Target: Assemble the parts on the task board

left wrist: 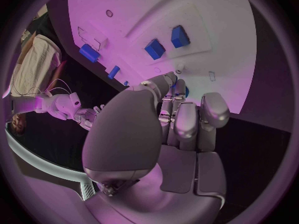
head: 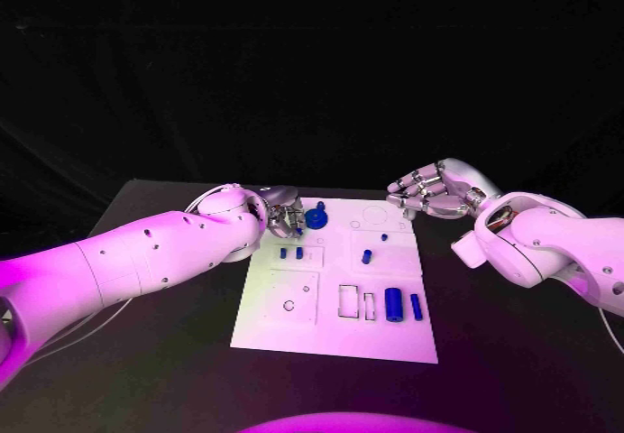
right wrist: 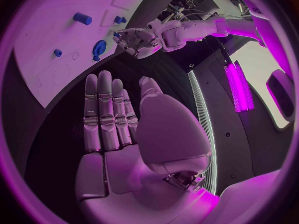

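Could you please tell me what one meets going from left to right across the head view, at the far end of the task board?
Left robot hand → round blue part beside its fingers → bare far strip of the task board → right robot hand, hovering off the board's far right corner.

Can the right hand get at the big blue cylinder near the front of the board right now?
Probably yes. The right hand is open and holds nothing, and nothing stands between it and the blue cylinder on the task board.
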`<action>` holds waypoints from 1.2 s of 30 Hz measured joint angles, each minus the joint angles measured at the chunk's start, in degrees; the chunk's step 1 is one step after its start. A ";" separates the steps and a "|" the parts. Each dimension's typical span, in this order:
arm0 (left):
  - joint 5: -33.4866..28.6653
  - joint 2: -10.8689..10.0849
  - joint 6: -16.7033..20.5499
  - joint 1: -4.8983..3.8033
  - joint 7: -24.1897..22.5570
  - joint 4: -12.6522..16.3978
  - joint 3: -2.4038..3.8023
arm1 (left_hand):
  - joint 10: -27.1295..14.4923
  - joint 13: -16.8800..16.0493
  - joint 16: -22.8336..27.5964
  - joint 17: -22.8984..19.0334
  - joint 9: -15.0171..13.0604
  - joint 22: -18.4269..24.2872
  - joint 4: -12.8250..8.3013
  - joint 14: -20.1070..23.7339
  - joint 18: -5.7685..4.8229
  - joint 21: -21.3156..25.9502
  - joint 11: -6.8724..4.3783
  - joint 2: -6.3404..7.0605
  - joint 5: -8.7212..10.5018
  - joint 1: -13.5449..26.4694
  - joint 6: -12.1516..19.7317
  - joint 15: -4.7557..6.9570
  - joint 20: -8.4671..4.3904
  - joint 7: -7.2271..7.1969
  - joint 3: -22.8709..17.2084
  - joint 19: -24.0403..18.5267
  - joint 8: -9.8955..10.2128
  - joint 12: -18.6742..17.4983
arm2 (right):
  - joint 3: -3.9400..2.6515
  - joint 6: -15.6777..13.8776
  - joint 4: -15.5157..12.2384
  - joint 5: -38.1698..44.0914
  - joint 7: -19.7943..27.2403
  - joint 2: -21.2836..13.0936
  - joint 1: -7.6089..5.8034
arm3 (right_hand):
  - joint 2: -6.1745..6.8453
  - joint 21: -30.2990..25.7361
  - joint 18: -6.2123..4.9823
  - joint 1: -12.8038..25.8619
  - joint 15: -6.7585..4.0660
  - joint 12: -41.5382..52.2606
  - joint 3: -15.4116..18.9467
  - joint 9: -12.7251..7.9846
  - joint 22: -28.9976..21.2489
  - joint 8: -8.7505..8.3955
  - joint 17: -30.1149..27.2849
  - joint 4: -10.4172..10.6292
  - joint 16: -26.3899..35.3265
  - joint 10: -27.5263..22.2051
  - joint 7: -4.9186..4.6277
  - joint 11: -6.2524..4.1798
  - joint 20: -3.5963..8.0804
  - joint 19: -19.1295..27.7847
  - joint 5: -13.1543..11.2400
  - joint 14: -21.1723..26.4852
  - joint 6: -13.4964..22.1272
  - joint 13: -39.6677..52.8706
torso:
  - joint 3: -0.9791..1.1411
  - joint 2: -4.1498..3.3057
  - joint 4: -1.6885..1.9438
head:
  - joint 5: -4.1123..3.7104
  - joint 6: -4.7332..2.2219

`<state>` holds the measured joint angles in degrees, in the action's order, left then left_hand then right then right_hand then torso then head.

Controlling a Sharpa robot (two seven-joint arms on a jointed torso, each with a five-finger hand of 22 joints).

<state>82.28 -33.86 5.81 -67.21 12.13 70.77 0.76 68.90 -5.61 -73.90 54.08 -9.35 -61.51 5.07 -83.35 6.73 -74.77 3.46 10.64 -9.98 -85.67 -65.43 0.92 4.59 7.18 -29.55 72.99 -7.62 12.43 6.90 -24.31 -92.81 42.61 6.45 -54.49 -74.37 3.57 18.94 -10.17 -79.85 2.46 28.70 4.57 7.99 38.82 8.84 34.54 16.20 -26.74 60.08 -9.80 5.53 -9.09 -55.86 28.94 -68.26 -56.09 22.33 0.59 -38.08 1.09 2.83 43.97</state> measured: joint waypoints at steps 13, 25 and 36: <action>-0.31 -0.32 -1.27 0.00 0.92 -0.04 -0.01 | 0.20 -0.06 0.00 -0.29 0.01 0.04 0.00 0.00 0.00 0.00 -0.20 0.00 0.01 0.00 -0.21 0.00 0.00 -0.22 0.01 0.00 0.15 0.00 | 0.01 0.01 0.01 0.00 0.00 -0.02 0.02 | 0.00 0.00 0.00 0.00 0.00 0.00 0.00 0.00 0.00 0.00 0.00 0.00 0.00 0.00 0.00 0.00 0.00 0.00 0.00 0.00 0.00 0.00 | 0.08 0.00 -0.08 | 0.04 0.09; -0.51 -0.13 -2.13 -0.01 1.35 -0.39 -0.04 | 0.20 -0.16 0.00 -0.29 -0.04 0.04 0.00 0.00 0.00 0.01 -0.20 0.24 0.01 0.22 -0.20 0.00 0.00 -0.23 0.01 0.00 0.23 -0.25 | 0.01 0.01 0.07 0.00 0.00 0.10 0.04 | 0.00 0.00 0.00 0.00 0.00 0.00 0.00 0.00 0.00 0.00 0.00 0.00 0.00 0.00 0.00 0.00 0.00 0.00 0.00 0.00 0.00 0.01 | 0.04 0.04 0.01 | 0.05 0.09; -0.48 0.39 -2.59 -0.01 1.43 -1.15 -0.12 | 0.20 -0.15 0.00 -0.57 -0.01 0.10 0.00 0.00 0.00 0.01 -0.20 0.00 0.01 0.46 -0.19 0.00 0.00 -0.23 0.01 0.00 0.37 -0.25 | 0.00 0.04 0.09 0.00 0.00 0.12 0.07 | 0.00 0.00 0.00 0.00 0.00 0.00 0.00 0.00 0.00 0.00 0.00 0.00 0.00 0.00 0.00 0.00 0.00 0.00 0.00 0.00 0.00 0.01 | 0.04 0.00 -0.06 | 0.13 -0.04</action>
<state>81.80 -33.47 3.22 -67.22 13.56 69.63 0.64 69.10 -5.77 -73.90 53.51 -9.36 -61.41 5.07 -83.35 6.73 -74.77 3.27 10.65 -9.96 -85.21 -65.62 0.92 4.59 6.95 -29.54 72.99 -7.25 12.18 6.90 -24.27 -92.72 42.61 6.45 -54.36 -74.30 3.57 18.94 -10.17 -79.85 2.46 28.70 4.57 7.99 38.83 8.84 34.54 16.20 -26.74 60.08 -9.80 5.53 -9.09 -55.86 28.94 -68.26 -56.09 22.34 0.63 -38.08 1.03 2.96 43.93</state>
